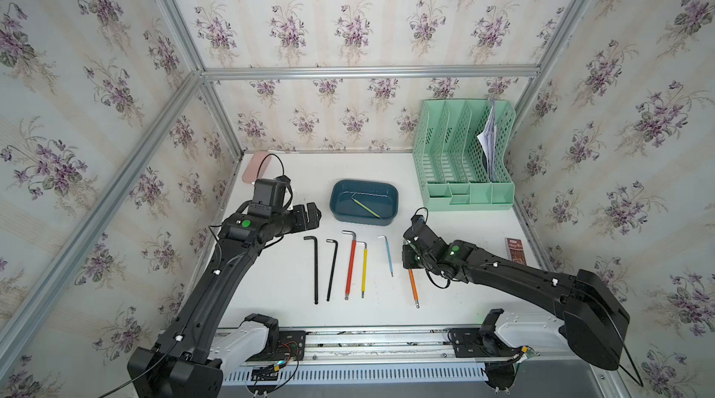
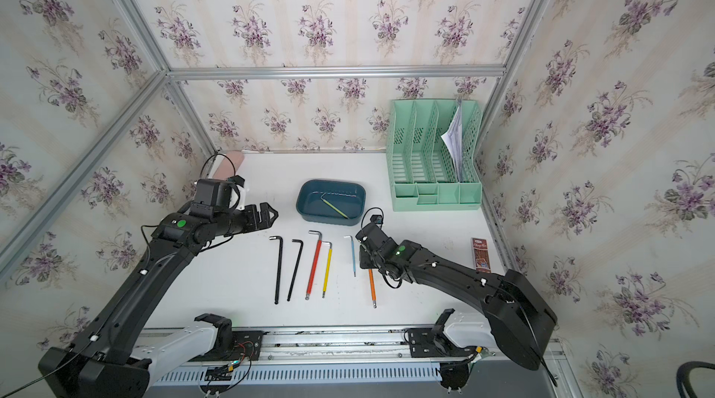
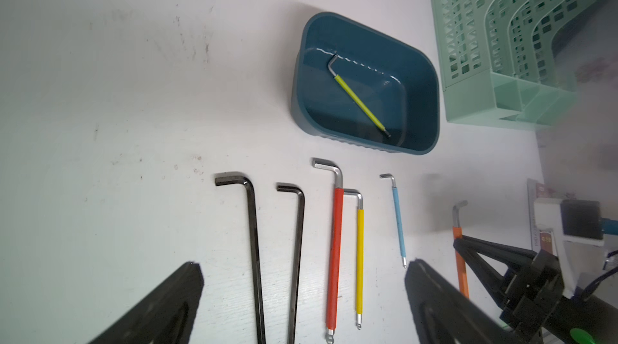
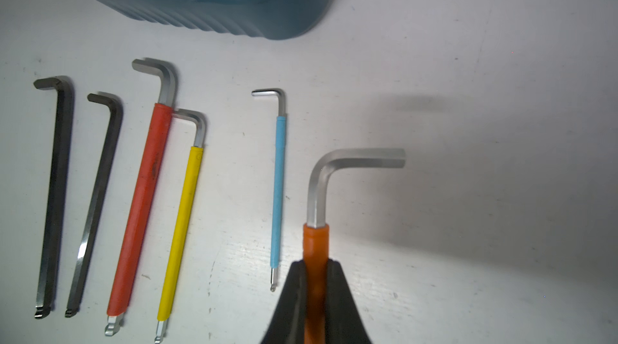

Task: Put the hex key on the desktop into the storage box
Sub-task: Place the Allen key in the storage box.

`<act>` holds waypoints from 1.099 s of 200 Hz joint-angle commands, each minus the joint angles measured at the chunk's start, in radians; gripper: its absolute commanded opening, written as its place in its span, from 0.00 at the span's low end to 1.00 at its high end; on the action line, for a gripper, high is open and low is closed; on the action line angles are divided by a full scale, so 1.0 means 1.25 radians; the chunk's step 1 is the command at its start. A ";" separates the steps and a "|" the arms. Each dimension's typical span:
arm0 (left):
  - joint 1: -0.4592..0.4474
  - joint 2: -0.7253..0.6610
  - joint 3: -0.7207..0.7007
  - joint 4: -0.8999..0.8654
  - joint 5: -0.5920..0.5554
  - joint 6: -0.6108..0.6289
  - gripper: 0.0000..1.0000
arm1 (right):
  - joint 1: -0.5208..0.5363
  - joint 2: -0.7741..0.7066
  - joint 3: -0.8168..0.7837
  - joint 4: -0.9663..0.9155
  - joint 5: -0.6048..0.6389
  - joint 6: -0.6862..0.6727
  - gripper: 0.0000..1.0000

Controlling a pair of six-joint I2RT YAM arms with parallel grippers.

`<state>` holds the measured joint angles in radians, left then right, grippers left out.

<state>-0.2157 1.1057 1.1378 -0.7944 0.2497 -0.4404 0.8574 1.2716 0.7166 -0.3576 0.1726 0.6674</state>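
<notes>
Clamped tight in the right claw (image 4: 314, 268): the orange hex key (image 4: 316, 242), gripped on its sleeve just below the bare bent end; unclear whether lifted off the white bench (image 4: 468, 58). Laid in a row beside it: blue key (image 4: 279, 192), yellow key (image 4: 182, 225), red key (image 4: 140, 212), two black keys (image 4: 57, 192). Already inside the storage box (image 3: 423, 101): a lime-green key (image 3: 359, 103). Spread wide and empty, near the box: the left claw (image 1: 315, 212).

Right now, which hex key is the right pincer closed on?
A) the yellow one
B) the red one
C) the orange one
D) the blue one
C: the right wrist view shows the right pincer shut on the sleeve of the orange hex key.
</notes>
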 commanded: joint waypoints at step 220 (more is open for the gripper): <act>0.009 0.312 0.216 0.065 -0.027 0.221 0.99 | -0.043 0.000 0.192 0.058 0.015 -0.334 0.00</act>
<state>-0.2039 1.4925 1.4227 -0.7433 0.1989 -0.1848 0.8196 1.2465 0.9310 -0.3107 0.2031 0.3138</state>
